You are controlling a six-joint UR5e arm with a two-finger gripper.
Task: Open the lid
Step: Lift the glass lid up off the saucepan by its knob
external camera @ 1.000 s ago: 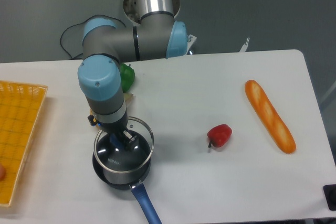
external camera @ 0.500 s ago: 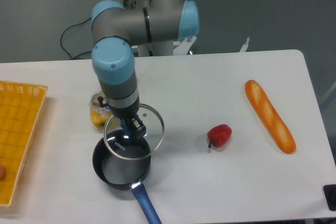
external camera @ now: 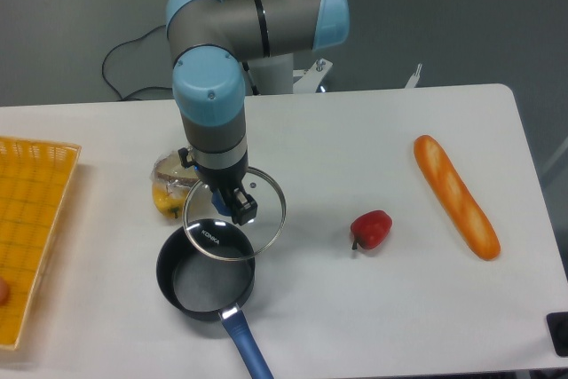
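Note:
The round clear glass lid (external camera: 259, 217) with a thin metal rim and white lettering hangs above the table, lifted off and shifted up and to the right of the dark saucepan (external camera: 206, 277). My gripper (external camera: 234, 205) points down over the lid's centre and is shut on its blue knob, which the fingers mostly hide. The saucepan stands uncovered, its blue handle (external camera: 247, 350) pointing toward the front edge. The lid's lower left rim still overlaps the pan's upper rim in this view.
A clear bag with yellow contents (external camera: 169, 191) lies just left of the gripper. A red pepper (external camera: 371, 229) and a long bread loaf (external camera: 456, 195) lie to the right. A yellow basket (external camera: 27, 228) stands at the left edge.
The gripper has lifted the lid off the saucepan and carried it up and to the right. The arm has swung right, uncovering the bag; the pan stays put.

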